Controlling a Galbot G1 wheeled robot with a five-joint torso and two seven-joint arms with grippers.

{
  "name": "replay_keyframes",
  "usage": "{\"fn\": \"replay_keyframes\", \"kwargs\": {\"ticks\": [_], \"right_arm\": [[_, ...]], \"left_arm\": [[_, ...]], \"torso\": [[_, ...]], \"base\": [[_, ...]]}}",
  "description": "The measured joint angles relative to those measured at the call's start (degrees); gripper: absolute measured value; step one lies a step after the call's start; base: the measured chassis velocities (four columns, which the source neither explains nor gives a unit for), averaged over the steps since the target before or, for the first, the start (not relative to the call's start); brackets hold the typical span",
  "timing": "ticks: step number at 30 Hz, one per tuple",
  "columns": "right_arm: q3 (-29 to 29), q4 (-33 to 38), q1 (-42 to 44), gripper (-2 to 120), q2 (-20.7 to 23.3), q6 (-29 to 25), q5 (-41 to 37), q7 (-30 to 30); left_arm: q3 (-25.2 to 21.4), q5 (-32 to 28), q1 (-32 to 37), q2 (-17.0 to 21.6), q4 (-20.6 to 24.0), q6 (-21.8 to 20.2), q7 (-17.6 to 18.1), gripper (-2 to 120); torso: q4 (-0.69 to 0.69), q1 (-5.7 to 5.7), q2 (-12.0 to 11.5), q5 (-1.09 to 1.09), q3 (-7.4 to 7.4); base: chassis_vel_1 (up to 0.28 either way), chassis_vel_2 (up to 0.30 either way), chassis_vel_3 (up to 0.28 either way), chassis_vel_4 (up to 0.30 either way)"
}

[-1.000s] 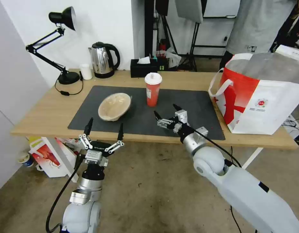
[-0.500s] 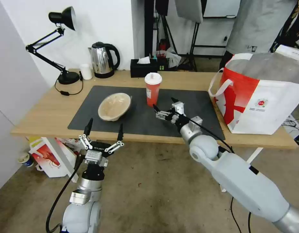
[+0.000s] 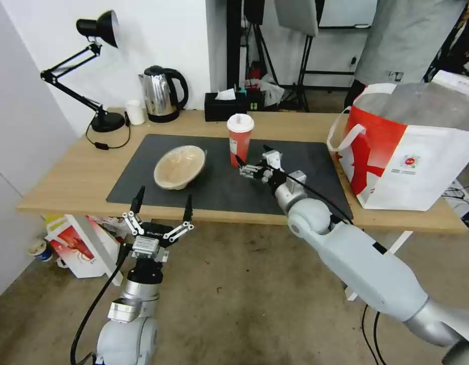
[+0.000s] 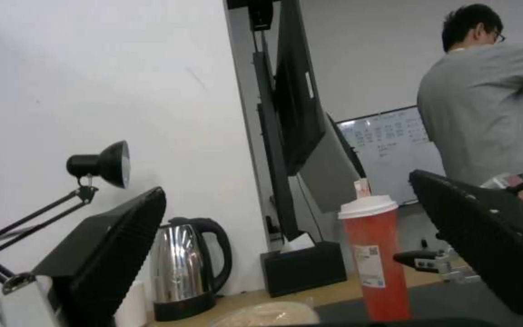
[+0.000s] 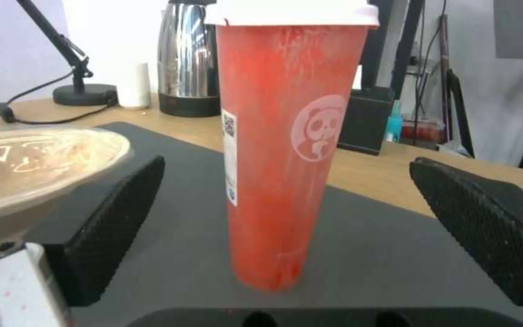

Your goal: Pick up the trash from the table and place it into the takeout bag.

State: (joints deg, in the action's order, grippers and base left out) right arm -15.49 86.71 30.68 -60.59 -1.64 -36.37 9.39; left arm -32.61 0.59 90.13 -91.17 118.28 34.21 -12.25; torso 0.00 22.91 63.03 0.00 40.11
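A tall red cup with a white lid stands upright on the dark grey mat of the table. A shallow beige bowl lies tilted on the mat to the cup's left. My right gripper is open just in front of the cup and level with its lower half, fingers apart and not touching it. In the right wrist view the cup stands centred between the two fingers, with the bowl beside it. My left gripper is open in front of the table's front edge, higher than the table top. The takeout bag stands open at the table's right end.
A steel kettle, a small white cup, a black desk lamp and a black tissue box line the table's back edge. A smaller red-and-white bag sits on the floor at left. A person in grey stands behind the takeout bag.
My right gripper has moved forward and left across the mat, from near the front edge to right beside the red cup. The left arm stayed put.
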Motion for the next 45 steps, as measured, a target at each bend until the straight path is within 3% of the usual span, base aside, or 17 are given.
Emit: {"fn": "replay_keyframes", "kwargs": {"ticks": [28,41,45], "right_arm": [[-1.8,-21.1,-8.4,100,-12.3,-4.2,4.4,-3.3],[-1.2,-22.6,-8.6,100,-13.6,-4.6,5.0,-3.5],[-0.8,-22.6,-8.3,92,-13.5,-4.6,5.1,-3.5]], "left_arm": [[-0.9,0.0,0.1,0.0,-0.3,0.2,0.0,100],[-0.7,0.0,0.2,0.0,-0.3,0.2,0.0,100],[-1.0,0.0,0.4,0.0,-0.2,0.3,0.0,100]], "torso": [[0.0,0.0,0.0,0.0,0.0],[0.0,0.01,0.0,0.0,0.0],[0.0,0.0,0.0,0.0,0.0]], "base": [[0.0,0.0,0.0,0.0],[0.0,0.0,0.0,0.0],[0.0,0.0,0.0,0.0]]}}
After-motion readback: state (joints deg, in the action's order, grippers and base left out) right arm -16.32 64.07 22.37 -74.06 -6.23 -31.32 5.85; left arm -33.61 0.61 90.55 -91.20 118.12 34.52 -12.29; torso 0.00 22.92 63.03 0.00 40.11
